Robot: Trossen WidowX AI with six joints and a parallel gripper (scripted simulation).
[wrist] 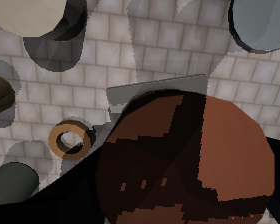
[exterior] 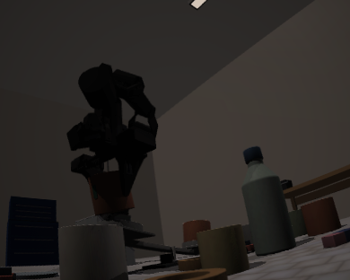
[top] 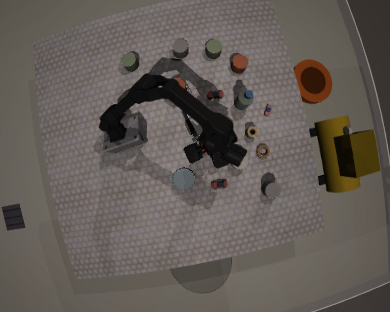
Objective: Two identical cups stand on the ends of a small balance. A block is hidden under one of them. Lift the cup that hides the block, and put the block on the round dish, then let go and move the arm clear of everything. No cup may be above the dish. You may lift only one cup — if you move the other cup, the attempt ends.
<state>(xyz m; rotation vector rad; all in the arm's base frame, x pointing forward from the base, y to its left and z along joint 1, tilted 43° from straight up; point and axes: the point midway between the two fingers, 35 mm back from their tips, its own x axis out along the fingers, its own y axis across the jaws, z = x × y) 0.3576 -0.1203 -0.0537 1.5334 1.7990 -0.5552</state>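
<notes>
My gripper [top: 204, 148] [exterior: 110, 193] [wrist: 166, 141] is shut on an orange-red cup [exterior: 112, 204] [wrist: 236, 150] and holds it upright, raised over the near end of the balance [top: 190, 126] [exterior: 136, 226] [wrist: 122, 98]. The matching cup [top: 179, 83] [exterior: 196, 230] stands on the balance's far end, partly behind the arm in the top view. The pale blue round dish [top: 183, 179] [wrist: 263, 22] lies to one side of the held cup. No block shows; the held cup covers much of the grey end plate in the wrist view.
A cream round object [top: 242, 162] [wrist: 28, 15] is close beside the gripper. A toy car [top: 219, 184] lies beside the dish. A ring [top: 258, 151], a yellowish cup [exterior: 223, 249], a bottle [top: 242, 101] [exterior: 268, 215] and a grey cylinder [top: 271, 190] stand farther out.
</notes>
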